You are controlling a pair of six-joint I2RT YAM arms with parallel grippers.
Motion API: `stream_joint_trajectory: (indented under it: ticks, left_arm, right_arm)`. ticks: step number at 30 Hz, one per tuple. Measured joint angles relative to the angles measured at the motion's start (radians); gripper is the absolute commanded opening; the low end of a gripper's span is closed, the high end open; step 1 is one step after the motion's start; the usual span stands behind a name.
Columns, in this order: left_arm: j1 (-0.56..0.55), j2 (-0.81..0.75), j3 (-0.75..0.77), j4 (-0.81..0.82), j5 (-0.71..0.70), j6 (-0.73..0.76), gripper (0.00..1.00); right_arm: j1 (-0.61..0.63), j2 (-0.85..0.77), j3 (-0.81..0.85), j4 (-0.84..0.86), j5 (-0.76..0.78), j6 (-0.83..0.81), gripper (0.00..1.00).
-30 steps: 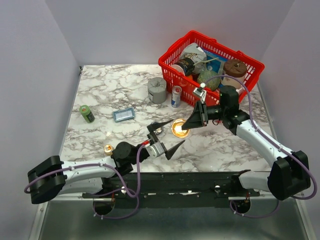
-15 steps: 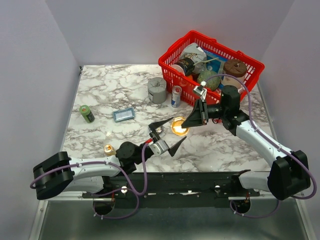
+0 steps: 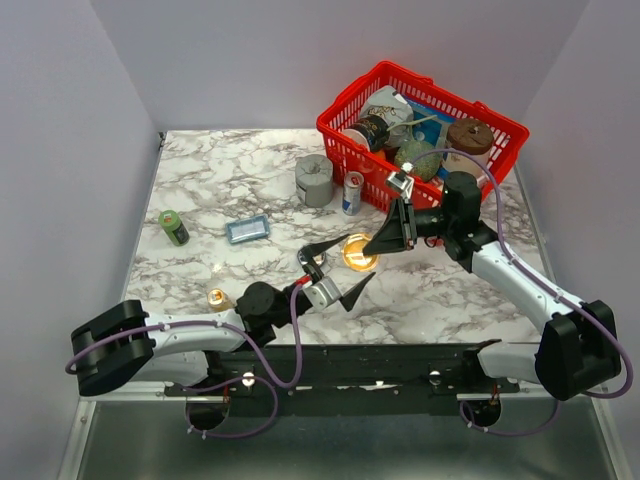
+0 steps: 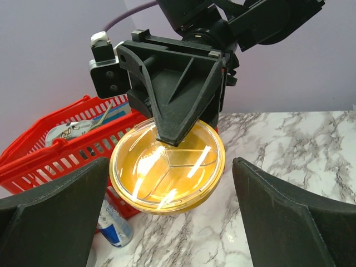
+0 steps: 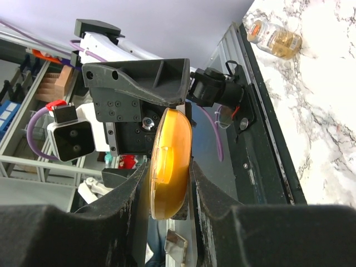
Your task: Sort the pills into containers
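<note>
The translucent orange dish (image 3: 360, 256) is pinched at its rim by my right gripper (image 3: 376, 246) and held tilted on edge above the table's middle. In the right wrist view the dish (image 5: 169, 161) sits edge-on between the two fingers (image 5: 129, 200). In the left wrist view the dish (image 4: 167, 167) faces the camera and shows inner dividers, with no pills visible. My left gripper (image 3: 340, 268) is open and empty, its jaws spread wide just short of the dish on either side (image 4: 169, 162). The silvery dish is hidden behind my left gripper.
A red wire basket (image 3: 335, 140) full of items stands at the back right. A grey squat cylinder (image 3: 314, 180) and a small can (image 3: 352, 192) stand before it. A blue packet (image 3: 247, 229), a green bottle (image 3: 174, 227) and a small amber jar (image 3: 217, 297) lie on the left.
My left arm has reached forward and right, bringing its open jaws up to the orange dish. The right gripper has held the dish almost still.
</note>
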Motion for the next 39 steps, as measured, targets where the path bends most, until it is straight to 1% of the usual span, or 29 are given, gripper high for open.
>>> stream_joint_trajectory:
  ticks: [5,13,19,25,26,29,30,33,36,39]
  left_arm:
    - [0.0,-0.003,0.002,-0.024,0.013,0.02,0.99]
    - [0.007,-0.097,0.039,-0.232,0.109,0.063,0.99]
    - [0.012,-0.143,0.047,-0.334,0.176,0.069,0.98]
    - [0.018,-0.145,0.063,-0.389,0.203,0.076,0.94]
    - [0.018,-0.145,0.064,-0.391,0.204,0.077,0.92]
    - [0.018,-0.145,0.065,-0.398,0.205,0.084,0.84]
    - [0.019,-0.146,0.066,-0.4,0.206,0.085,0.73]
    - [0.022,-0.152,0.08,-0.431,0.21,0.088,0.53]
    - [0.023,-0.158,0.089,-0.457,0.213,0.09,0.51]
    - [0.023,-0.16,0.093,-0.464,0.214,0.089,0.5]
  right_arm:
    - [0.0,0.0,-0.011,0.002,-0.006,0.0,0.26]
    - [0.012,-0.004,-0.014,-0.013,-0.039,-0.045,0.26]
    - [0.045,-0.004,-0.013,-0.068,-0.05,-0.104,0.26]
    - [0.053,-0.004,-0.013,-0.096,-0.064,-0.125,0.26]
    - [0.053,-0.004,-0.013,-0.097,-0.064,-0.126,0.26]
    - [0.053,-0.004,-0.013,-0.103,-0.068,-0.132,0.27]
    - [0.053,-0.004,-0.013,-0.105,-0.07,-0.132,0.26]
    - [0.054,-0.003,-0.013,-0.104,-0.075,-0.132,0.27]
    - [0.054,-0.003,-0.011,-0.105,-0.076,-0.132,0.29]
    - [0.054,-0.003,-0.009,-0.105,-0.079,-0.132,0.34]
